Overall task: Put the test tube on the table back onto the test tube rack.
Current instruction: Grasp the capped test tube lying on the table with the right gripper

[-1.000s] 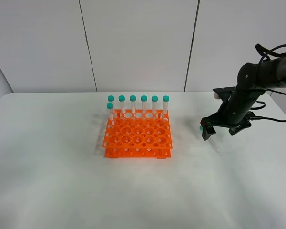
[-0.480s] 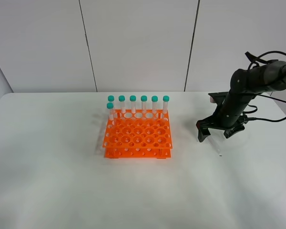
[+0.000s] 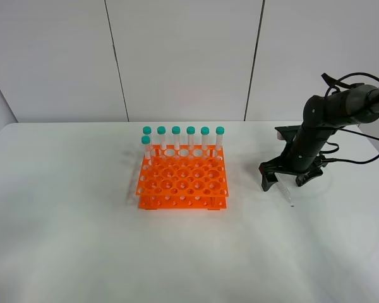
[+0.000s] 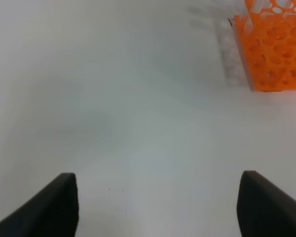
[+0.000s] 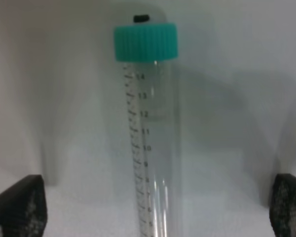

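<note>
The white table [image 3: 82, 252] fills the lower part of the high view, with plain wall panels behind it. On its right side the black right arm [image 3: 331, 113] bends down toward the tabletop. The orange test tube rack [image 3: 182, 180] stands near the middle of the table, well apart from that arm. It holds seven upright capped tubes [image 3: 191, 139]: six in the back row and one at the left end of the next row (the other holes are open).

The right end effector [image 3: 283, 181] hangs low over the table with its fingers spread wide, holding nothing. The left end effector [image 4: 158, 207] shows only in its own wrist view, where its two dark fingers stand wide apart over bare table, gripping nothing, with a corner of the rack off to one side.

The test tube [image 5: 150, 148] lies flat on the table between the right end effector's open fingers, touching neither. It is clear, with printed graduation marks along its side. In the high view its pointed tip sticks out toward the front of the table. Its ribbed teal cap [image 5: 145, 42] is screwed on.
</note>
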Motion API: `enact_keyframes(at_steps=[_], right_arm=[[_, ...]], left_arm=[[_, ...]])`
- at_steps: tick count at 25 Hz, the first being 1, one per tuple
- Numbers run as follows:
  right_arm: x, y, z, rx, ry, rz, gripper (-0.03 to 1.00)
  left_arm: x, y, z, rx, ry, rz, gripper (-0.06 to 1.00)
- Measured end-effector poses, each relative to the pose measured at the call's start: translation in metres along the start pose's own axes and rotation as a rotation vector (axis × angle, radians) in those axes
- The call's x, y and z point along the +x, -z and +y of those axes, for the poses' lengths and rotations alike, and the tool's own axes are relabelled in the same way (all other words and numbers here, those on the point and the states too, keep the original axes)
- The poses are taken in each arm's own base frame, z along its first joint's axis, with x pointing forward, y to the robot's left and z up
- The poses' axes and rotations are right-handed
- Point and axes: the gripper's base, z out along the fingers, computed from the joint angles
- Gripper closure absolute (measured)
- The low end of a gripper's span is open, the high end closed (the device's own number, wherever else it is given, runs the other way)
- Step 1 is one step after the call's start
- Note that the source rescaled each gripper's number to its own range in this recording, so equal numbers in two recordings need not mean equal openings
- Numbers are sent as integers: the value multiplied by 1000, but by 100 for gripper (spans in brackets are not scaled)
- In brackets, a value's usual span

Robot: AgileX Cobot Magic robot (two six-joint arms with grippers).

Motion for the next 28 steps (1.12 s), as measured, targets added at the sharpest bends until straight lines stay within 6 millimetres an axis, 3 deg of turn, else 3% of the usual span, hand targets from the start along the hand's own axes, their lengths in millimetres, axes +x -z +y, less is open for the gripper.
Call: enact_keyframes(at_steps=[28], right_arm=[[0,0,1,48,4,5,-3]], left_arm=[[0,0,0,0,0,0,-2]])
